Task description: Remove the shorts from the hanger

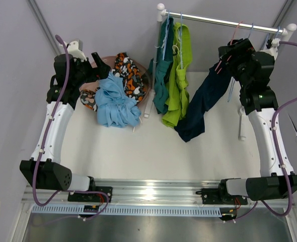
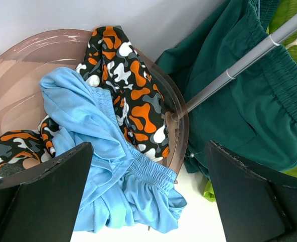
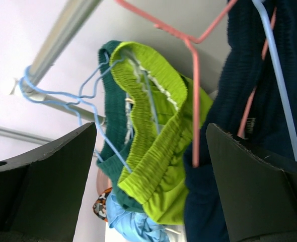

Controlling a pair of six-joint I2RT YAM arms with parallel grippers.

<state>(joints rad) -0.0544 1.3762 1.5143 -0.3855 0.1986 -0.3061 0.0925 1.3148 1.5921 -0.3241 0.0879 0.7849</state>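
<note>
From above: teal shorts (image 1: 162,75), lime green shorts (image 1: 178,83) and navy shorts (image 1: 204,103) hang from the rail (image 1: 219,21). Light blue shorts (image 1: 116,103) and patterned shorts (image 1: 129,73) lie in a bowl (image 1: 109,59).

Left wrist: the left gripper (image 2: 148,148) is spread wide over the bowl (holding nothing).

Right wrist: the right gripper (image 3: 151,131) is also spread wide, facing a pink hanger (image 3: 195,111).

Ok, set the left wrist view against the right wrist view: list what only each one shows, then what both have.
Only the left wrist view: the open, empty left gripper. Only the right wrist view: the open, empty right gripper, the navy shorts and the pink hanger. Both: the teal shorts and lime green shorts; the brown bowl and the patterned and light blue pairs also peek in at the bottom of the right wrist view.
</note>
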